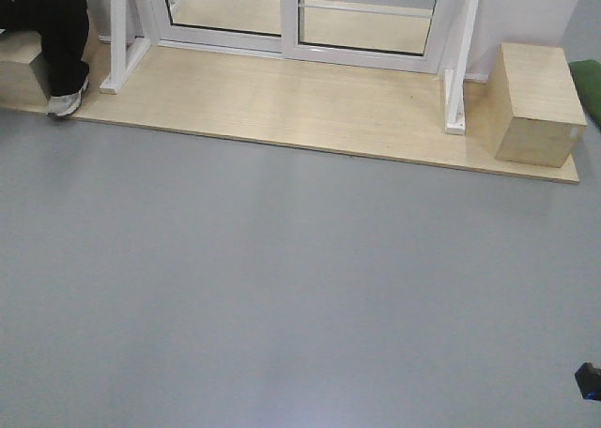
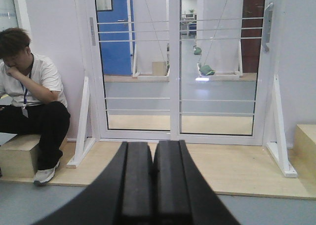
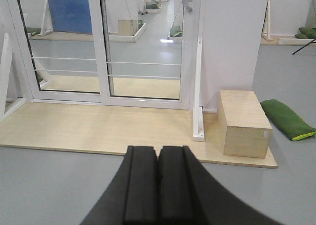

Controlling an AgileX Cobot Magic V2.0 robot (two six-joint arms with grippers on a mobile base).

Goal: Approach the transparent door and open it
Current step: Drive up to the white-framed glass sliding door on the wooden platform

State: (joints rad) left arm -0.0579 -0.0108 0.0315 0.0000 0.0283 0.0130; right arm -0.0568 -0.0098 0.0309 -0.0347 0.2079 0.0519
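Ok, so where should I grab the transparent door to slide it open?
Take the curved silver handle on the right stile of the transparent door, coming straight from the front. It runs upright and bows out from the stile, so fingers can close across it.

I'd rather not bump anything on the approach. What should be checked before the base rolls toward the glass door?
1. Path over grey floor unobstructed: ok.
2. Target transparent door shut: ok.
3. Its pull handle in sight: ok.
4. The left pincer and right pincer open for grasping: not ok, both shut.
5. The seated person apart from door: ok.
6. Base can mount wooden platform: cannot tell.
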